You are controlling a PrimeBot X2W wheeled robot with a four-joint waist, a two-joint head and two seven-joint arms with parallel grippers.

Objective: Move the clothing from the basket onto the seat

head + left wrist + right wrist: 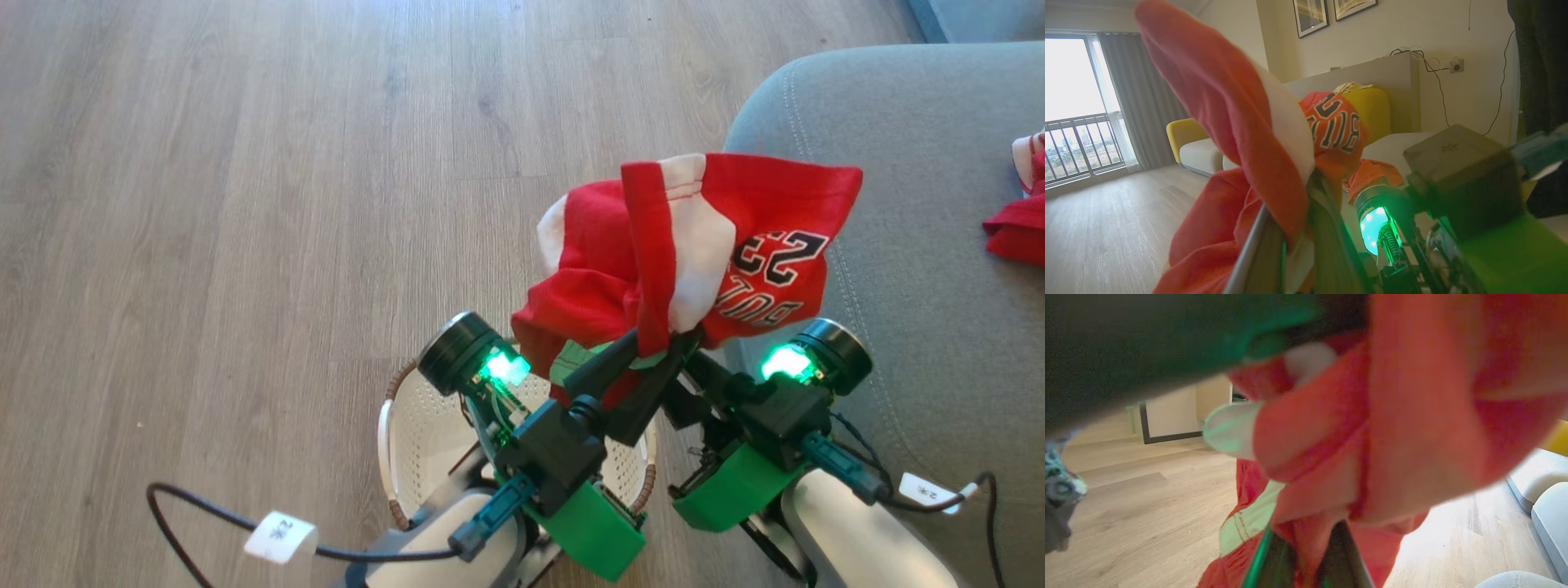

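My two arms reach forward side by side, fingers angled inward until they meet. My left end effector [653, 347] and right end effector [694, 347] are both pinched narrow on the clothing [759, 212], which is bunched in the air above the basket [416, 425], just beside the rounded edge of the seat [922, 269]. Bare floor [245, 204] lies open to my left, and another red garment [1020, 229] lies farther right on the seat.

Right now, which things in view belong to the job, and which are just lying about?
Job: clothing, gripped by the left gripper and the right gripper; basket; seat; red garment lying on the seat.
Lying about: yellow-backed sofa; framed pictures; wall socket.
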